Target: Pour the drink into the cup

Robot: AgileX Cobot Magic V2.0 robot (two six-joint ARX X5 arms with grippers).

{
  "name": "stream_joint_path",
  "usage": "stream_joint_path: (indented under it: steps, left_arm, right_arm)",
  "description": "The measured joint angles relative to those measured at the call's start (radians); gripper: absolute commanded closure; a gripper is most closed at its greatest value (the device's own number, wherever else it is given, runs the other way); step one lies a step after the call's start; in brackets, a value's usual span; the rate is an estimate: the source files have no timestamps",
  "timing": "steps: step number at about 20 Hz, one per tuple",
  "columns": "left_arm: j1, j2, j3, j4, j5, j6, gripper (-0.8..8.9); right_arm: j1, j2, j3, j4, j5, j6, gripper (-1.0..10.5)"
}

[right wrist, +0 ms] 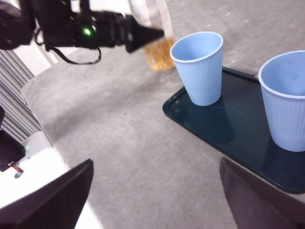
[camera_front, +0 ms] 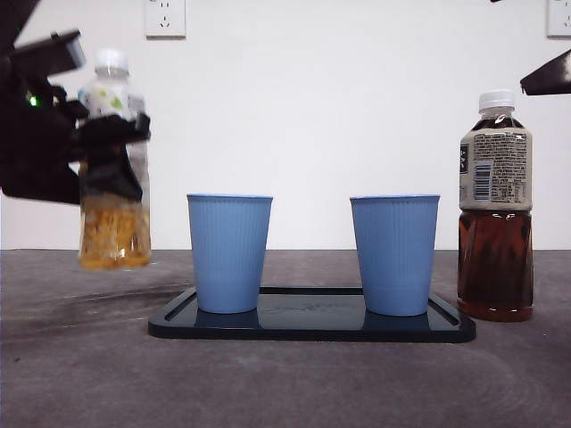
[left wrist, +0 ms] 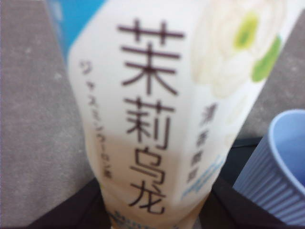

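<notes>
front: left hand (camera_front: 111,134) clamped on the jasmine tea bottle (camera_front: 114,160), lifted off the worktop (camera_front: 80,374), upright, white cap (camera_front: 111,61) apparently still on; near cup (camera_front: 229,252) just beside, on the tray (camera_front: 312,323).
left wrist: label fills view; cup rim (left wrist: 281,143) close by. Cap must come off before tilting.
right wrist: right hand (right wrist: 152,200) jaws apart, holding nothing, waiting. Keep it there, lower the bottle upright onto the worktop beside the tray and let go with the left hand.
</notes>
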Motion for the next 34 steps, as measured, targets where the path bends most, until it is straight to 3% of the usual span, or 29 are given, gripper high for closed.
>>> stream_joint_path:
  steps: [4, 15, 20, 25, 28, 34]
  left_arm:
    - [0.000, 0.067, -0.005, 0.089, 0.000, 0.000, 6.61]
    - [0.000, 0.139, -0.005, 0.088, 0.000, 0.003, 6.48]
    - [-0.002, 0.152, -0.003, 0.098, 0.002, 0.004, 4.74]
    - [-0.002, 0.140, -0.003, 0.073, -0.002, 0.011, 4.44]
    - [-0.002, 0.092, -0.003, 0.045, 0.000, 0.011, 3.39]
    - [-0.002, -0.019, 0.005, -0.127, 0.000, 0.011, 3.40]
  right_arm:
    - [0.000, 0.000, 0.000, 0.000, 0.001, 0.006, 5.2]
    - [0.000, 0.000, 0.000, 0.000, 0.024, 0.011, 5.2]
    - [0.000, 0.000, 0.000, 0.000, 0.024, 0.011, 5.2]
    - [0.000, 0.000, 0.000, 0.000, 0.024, 0.011, 5.2]
    - [0.000, 0.000, 0.000, 0.000, 0.024, 0.011, 5.2]
    - [0.000, 0.000, 0.000, 0.000, 0.024, 0.011, 5.2]
